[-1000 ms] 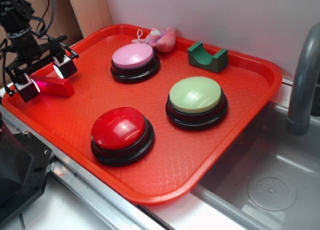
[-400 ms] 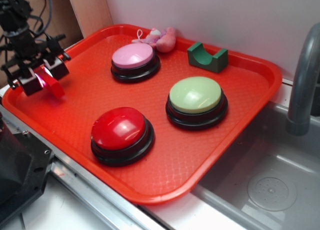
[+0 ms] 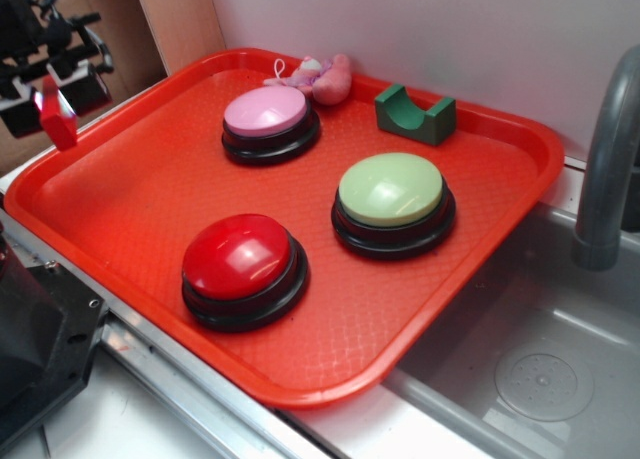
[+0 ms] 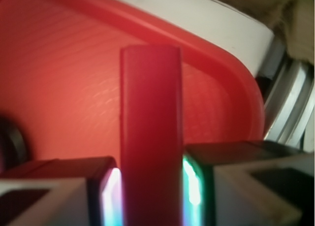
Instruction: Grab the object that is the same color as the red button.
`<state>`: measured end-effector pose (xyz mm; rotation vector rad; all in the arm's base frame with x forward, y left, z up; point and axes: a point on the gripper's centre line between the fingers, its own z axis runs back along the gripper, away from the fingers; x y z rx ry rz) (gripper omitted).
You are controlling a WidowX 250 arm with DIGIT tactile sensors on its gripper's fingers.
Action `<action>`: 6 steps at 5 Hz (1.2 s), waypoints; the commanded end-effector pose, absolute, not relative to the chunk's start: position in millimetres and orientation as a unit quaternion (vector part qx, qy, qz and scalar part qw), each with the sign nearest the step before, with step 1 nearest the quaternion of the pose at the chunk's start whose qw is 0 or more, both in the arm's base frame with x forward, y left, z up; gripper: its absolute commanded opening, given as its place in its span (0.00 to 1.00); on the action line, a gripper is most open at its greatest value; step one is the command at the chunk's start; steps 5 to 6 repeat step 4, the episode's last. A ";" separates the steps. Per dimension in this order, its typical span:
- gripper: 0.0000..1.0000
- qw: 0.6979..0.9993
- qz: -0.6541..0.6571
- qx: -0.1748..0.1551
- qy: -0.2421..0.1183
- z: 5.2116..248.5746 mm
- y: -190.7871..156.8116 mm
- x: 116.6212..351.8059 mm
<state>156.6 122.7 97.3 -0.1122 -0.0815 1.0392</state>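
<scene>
1. A big red tray (image 3: 480,269) fills most of the exterior view. It sits on a tabletop beside a grey sink (image 3: 540,379) at the lower right.
2. On the tray are three round buttons with black bases: a red button (image 3: 238,256) at the lower middle, a pink button (image 3: 266,111) at the upper middle, and a pale green button (image 3: 390,189) to the right of center.
3. Also on the tray are one green arch block (image 3: 414,112) and one small pink toy (image 3: 318,77), both near the top edge.
4. The end effector (image 3: 55,91) is at the upper left of the frame, up above the left edge of the tray.
5. It is squeezed tight on the red block (image 3: 57,114). There is one red block, and it is up in the air, not touching the tray.
6. The wrist view shows the red block (image 4: 151,137) very close. It stands straight up between the two fingers (image 4: 106,191), which press on its left and right sides.
7. The wrist view also shows the tray's curved corner (image 4: 236,83) below the block. It shows none of the green block or the toy.
8. A grey tap pipe (image 3: 608,169) at the right edge shows only in the exterior view.
</scene>
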 end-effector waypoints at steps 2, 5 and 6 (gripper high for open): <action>0.00 0.958 0.261 -0.016 -0.113 171.2 41.1 196.0; 0.00 0.971 0.214 -0.006 -0.110 166.4 14.4 217.9; 0.00 0.971 0.214 -0.006 -0.110 166.4 14.4 217.9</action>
